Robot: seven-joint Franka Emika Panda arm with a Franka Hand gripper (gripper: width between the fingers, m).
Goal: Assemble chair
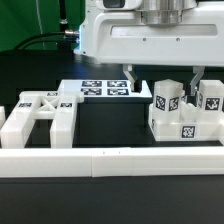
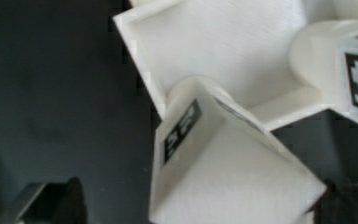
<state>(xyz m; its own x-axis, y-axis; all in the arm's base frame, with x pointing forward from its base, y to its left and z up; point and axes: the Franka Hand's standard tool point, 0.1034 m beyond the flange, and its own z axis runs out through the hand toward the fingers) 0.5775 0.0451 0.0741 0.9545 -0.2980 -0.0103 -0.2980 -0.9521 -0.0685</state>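
The marker board [image 1: 103, 88] lies behind, between a chair frame [image 1: 40, 115] at the exterior view's left and chair posts [image 1: 185, 112] right.

We see the gripper [image 1: 163, 84] hanging w/ fingers [image 1: 131, 80] spread wide over the part-built chair [image 1: 182, 118] at the exterior view's right; the finger nearer the marker board [image 1: 100, 88] stands clear of it. A loose chair panel [image 1: 40, 115] lies flat at the view's left. Long white rail [image 1: 110, 160] runs across the front.
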